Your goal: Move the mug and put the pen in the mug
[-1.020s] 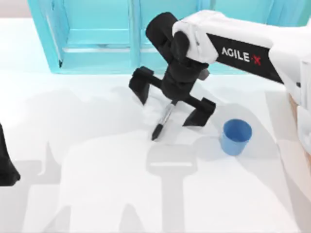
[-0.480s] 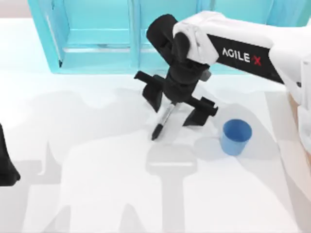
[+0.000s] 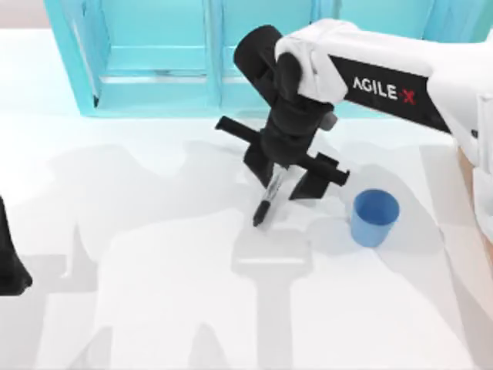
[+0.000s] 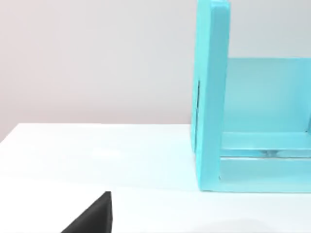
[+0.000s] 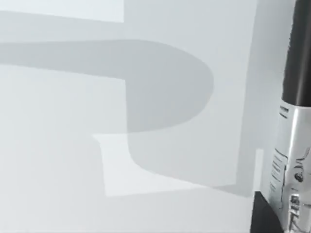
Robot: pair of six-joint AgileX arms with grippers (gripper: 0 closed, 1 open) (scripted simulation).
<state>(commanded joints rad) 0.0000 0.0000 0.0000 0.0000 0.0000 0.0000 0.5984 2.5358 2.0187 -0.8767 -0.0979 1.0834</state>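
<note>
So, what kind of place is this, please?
Likely a simulated tabletop test scene: a plain white table, a turquoise shelf unit behind, and the right claw closing around a pen near a blue mug.

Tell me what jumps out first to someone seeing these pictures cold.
The white right arm reaches in from the top view's right, its black right gripper over the middle of the white table, fingers closing around the pen, which slants with its tip toward the table. The blue mug stands upright just right of it, apart from the pen. Behind stands a turquoise shelf, and the left gripper sits parked at the table's left edge.
</note>
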